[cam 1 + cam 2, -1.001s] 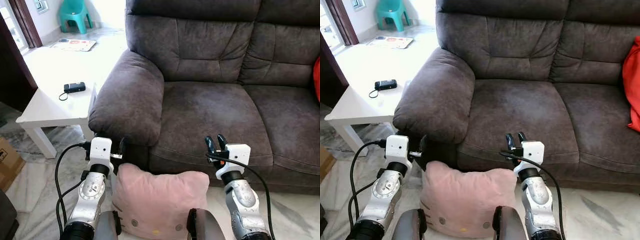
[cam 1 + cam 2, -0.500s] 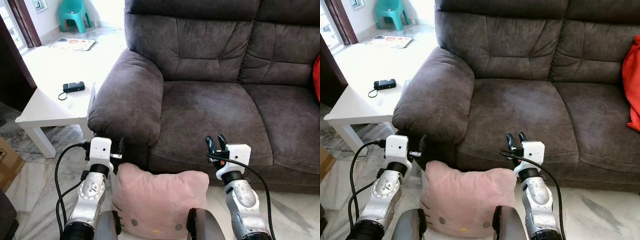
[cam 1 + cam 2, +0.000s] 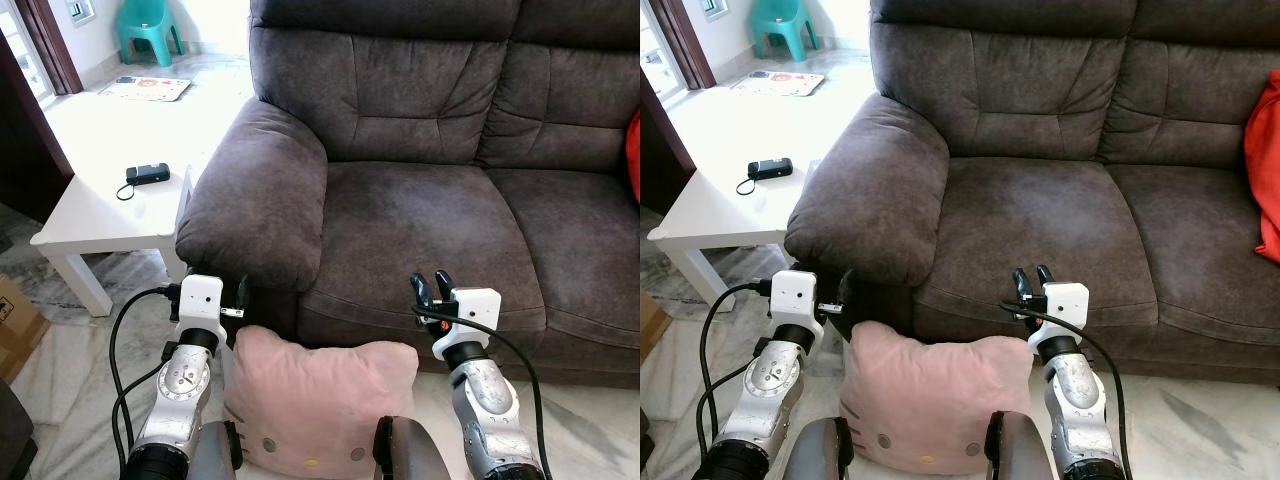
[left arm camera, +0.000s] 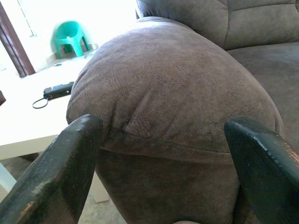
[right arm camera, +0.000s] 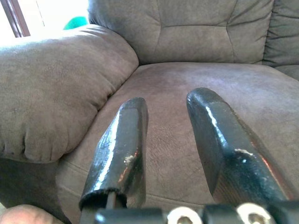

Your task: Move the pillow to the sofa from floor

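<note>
Between both pincers, pink pillow (image 3: 318, 400)

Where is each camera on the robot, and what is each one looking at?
Left eye view: on the head, looking down at the sofa, pink pillow and both arms.
Right eye view: same scene, slightly shifted.
Left wrist view: on the left arm, facing the sofa armrest between the left gripper fingers.
Right wrist view: on the right arm, facing the sofa seat past the right gripper.
All show the sofa.
</note>
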Tool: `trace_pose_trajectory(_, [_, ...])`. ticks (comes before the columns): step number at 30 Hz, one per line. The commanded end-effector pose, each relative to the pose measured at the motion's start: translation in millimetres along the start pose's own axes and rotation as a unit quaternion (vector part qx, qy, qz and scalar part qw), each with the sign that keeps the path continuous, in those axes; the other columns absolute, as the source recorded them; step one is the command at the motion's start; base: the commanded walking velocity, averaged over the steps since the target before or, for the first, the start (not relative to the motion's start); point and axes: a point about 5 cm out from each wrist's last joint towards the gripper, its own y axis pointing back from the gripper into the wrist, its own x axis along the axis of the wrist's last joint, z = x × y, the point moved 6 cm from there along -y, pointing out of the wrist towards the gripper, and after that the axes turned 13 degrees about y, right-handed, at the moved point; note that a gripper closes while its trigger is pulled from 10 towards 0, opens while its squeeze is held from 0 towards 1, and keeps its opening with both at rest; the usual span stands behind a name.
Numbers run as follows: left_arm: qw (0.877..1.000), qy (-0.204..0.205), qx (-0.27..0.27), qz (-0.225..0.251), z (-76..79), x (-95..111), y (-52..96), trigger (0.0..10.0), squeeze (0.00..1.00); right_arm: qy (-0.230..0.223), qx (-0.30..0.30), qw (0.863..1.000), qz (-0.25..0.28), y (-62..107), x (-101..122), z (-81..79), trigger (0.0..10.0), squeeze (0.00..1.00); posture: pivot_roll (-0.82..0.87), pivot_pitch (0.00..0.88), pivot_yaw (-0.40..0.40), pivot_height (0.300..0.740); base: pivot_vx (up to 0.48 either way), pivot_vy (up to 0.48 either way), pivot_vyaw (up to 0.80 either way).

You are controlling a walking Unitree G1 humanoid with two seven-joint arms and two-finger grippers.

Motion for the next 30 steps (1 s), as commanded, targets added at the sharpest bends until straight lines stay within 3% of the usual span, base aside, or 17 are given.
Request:
trace_pose_trajectory(1, [1.000, 0.000, 0.005, -0.001, -2.1, -0.6, -0.3, 10.0, 0.00, 0.002, 0.002, 1.000, 0.006, -2.7, 5.1, 1.6, 10.0, 0.00, 0.05, 0.000, -0.053, 0.551, 0.000, 0.000, 0.00])
trace_pose_trajectory(30, [1.000, 0.009, 0.007, -0.018, -2.1, -7.9, 0.5, 10.0, 0.00, 0.011, 0.017, 1.000, -0.004, -2.0, 1.8, -3.1, 10.0, 0.00, 0.05, 0.000, -0.058, 0.531, 0.000, 0.000, 0.00])
